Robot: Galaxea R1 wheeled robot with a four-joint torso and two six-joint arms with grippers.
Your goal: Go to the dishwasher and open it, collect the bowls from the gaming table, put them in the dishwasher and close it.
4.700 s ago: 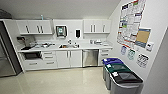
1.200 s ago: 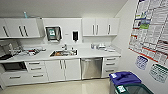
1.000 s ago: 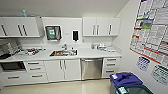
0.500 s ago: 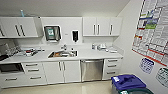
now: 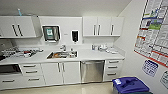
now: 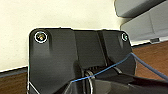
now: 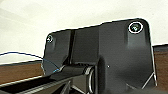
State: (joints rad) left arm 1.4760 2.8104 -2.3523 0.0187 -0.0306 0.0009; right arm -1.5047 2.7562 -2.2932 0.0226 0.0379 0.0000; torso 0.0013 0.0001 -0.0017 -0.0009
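Kitchen wall ahead in head view. Dishwasher [image 5: 92,71] shut, steel front, under the white counter [image 5: 87,55], between the sink [image 5: 62,54] cabinet doors and a drawer stack [image 5: 113,67]. Blue-lidded bin [image 5: 130,85] low at right, poster [image 5: 155,30] on the side wall. Grippers: can't tell if wide or narrow, so no placing the dishwasher relative to them. Wrist views: pale floor, brown floor strip.
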